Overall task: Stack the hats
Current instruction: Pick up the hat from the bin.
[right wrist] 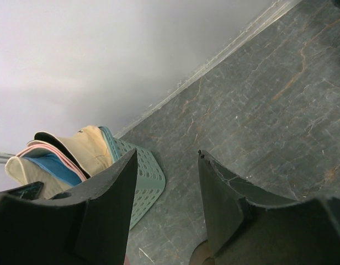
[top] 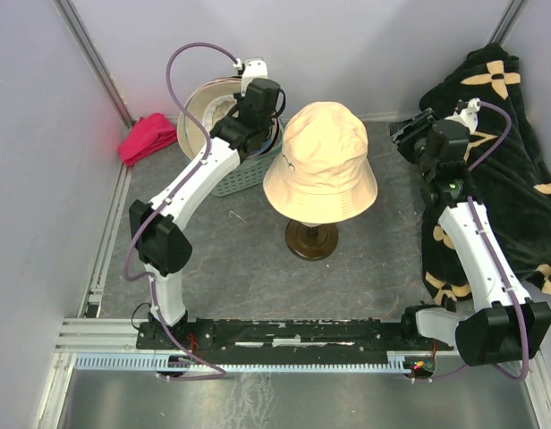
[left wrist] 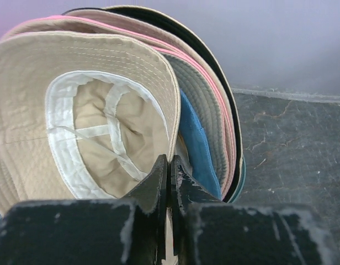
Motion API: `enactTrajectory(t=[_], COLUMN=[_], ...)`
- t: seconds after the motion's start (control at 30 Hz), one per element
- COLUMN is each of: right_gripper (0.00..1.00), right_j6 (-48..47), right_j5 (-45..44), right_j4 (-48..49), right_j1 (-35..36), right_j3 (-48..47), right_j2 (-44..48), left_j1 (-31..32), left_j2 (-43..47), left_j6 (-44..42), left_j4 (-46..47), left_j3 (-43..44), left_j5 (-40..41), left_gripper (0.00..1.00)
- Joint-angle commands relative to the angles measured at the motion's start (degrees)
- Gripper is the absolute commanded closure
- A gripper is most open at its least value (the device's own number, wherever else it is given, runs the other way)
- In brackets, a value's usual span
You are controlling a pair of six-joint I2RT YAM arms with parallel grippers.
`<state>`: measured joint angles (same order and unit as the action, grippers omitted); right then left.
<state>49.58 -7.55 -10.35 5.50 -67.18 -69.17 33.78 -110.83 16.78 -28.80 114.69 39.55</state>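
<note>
You're working over a dark worktop point(top: 365, 286) w/ a big black cloth point(top: 517, 134) lying along its right side, not part of the job. Progress, as I'm judging it: approx. one hat in, most of the job remaining.

A cream hat point(top: 320, 161) is sitting crown-up on the stand point(top: 312, 239) at centre, w/ nothing on top of it yet. The rest are waiting in the basket point(top: 240, 179) at back left, standing on edge w/ brims packed together.

Your left tool point(left wrist: 170, 165) is reaching into that basket, its fingers clamping the brim edge of the tan hat point(left wrist: 104, 72). The other hats point(left wrist: 195, 138) (pink, blue, black) are sitting behind it.

Your right tool point(right wrist: 167, 153) is hovering at the right, jaws apart, gripping nothing.

A small magenta cloth point(top: 148, 137) is lying left of the basket.

Remaining, prob.: getting the tan hat out & onto the cream one, then the others.
</note>
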Motion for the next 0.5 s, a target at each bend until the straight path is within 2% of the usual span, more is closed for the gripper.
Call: enactTrajectory(t=[0.0, 0.47], right_gripper=[0.44, 0.44], right_j6=[-0.88, -0.87], right_j5=[0.56, 0.52], right_j4=[2.34, 2.88], right_j1=[-0.15, -0.2], right_j3=[-2.69, -2.29], right_j2=[0.8, 1.9], left_j1=[-1.01, -2.64], left_j2=[6.7, 11.26], left_j6=[-0.66, 1.14], left_j4=[6.42, 7.87], left_j3=[-0.33, 0.9], left_j5=[2.96, 2.21], left_gripper=[0.97, 0.97])
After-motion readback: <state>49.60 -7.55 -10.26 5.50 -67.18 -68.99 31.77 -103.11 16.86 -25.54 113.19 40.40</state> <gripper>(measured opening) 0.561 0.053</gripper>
